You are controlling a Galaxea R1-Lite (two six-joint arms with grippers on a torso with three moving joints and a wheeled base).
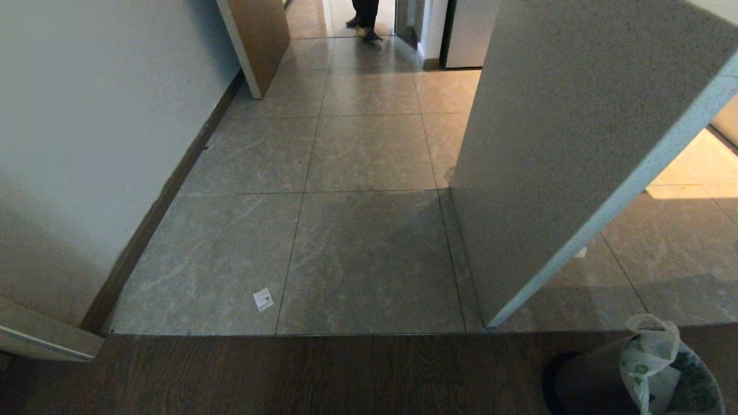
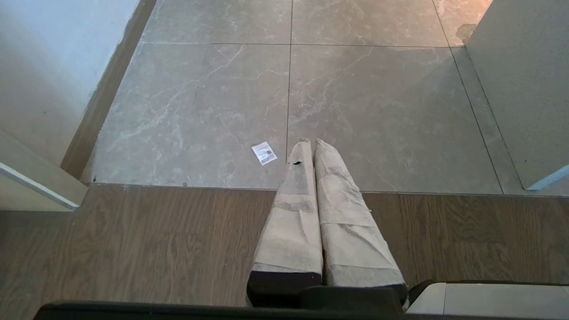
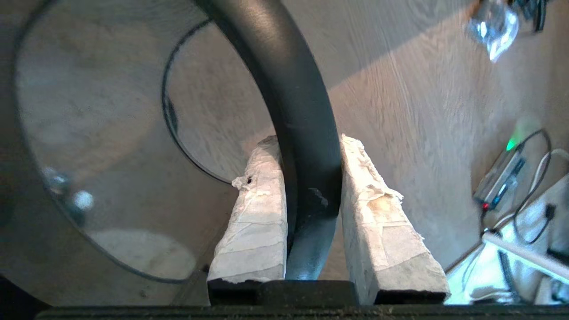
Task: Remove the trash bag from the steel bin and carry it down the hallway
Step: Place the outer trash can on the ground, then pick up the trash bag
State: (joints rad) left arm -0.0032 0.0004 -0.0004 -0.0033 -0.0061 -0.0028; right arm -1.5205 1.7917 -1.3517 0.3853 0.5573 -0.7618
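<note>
1. Right claw [image 3: 306, 146] is clamped narrowly across the black rim of the steel bin [image 3: 306, 89]; no bag shows in that view.
2. Left claw [image 2: 311, 142] hangs idle well left of the bin, fingers pressed together, holding nothing.
3. One trash bag [image 1: 651, 357] bulges out of the bin's mouth, its loop handle standing just above the bin.
4. The bag looks thin, soft, light and easily torn, so the loop handle seems the best hold.
5. The hallway [image 1: 369, 150] stretches away beyond the bin.
6. Counted: one bin, one bag, one paper scrap [image 1: 263, 299] left of the bin, one person [image 1: 364, 23] far beyond it.
</note>
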